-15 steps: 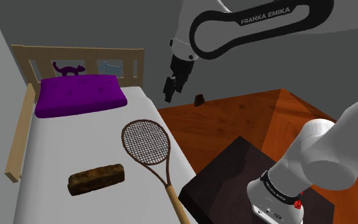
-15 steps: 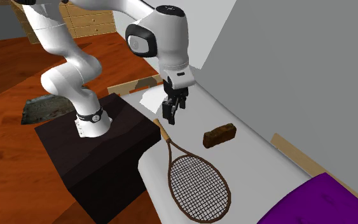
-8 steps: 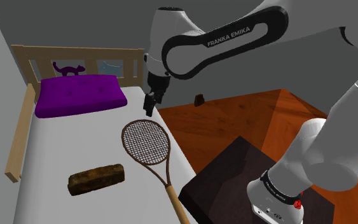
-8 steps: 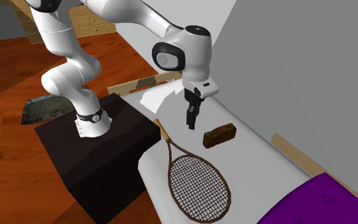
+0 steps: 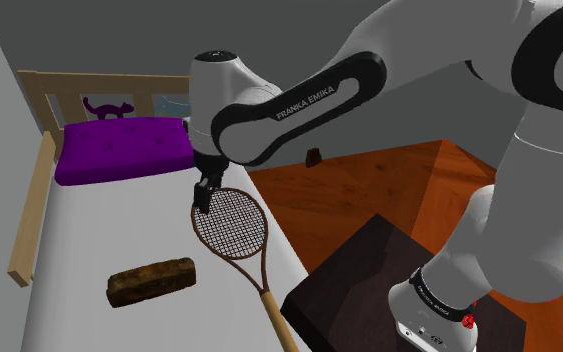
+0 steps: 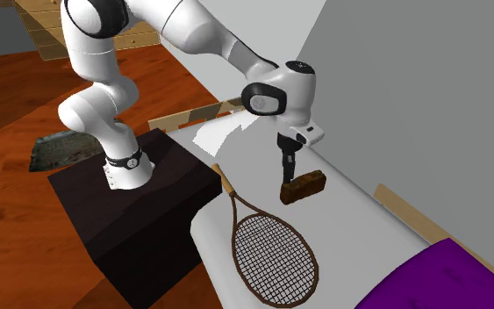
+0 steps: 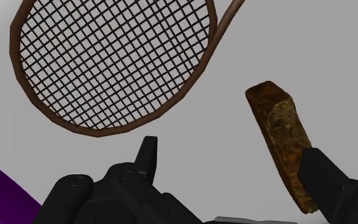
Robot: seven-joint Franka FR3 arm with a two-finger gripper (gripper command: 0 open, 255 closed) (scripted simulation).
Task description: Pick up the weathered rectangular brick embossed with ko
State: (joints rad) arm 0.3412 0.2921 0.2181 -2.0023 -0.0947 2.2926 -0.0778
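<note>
- gripper (image 7: 229,153) is wide open, fingers (image 7: 147,154) well apart, nothing in its grip
- brick (image 7: 279,137) is lying flat on the white bed (image 5: 89,220), brown and pretty rough looking, can't make out any lettering on it
- in the shoulder view it's left of the racket (image 5: 231,225) handle, well apart from the purple pillow (image 5: 124,148)
- in the second exterior view the gripper (image 6: 287,174) hangs over the brick (image 6: 304,185) end nearer the dark stand (image 6: 139,219)
- wrist view: the brick is off-center, one end right by one finger, and the racket head is just beyond the gripper
</note>
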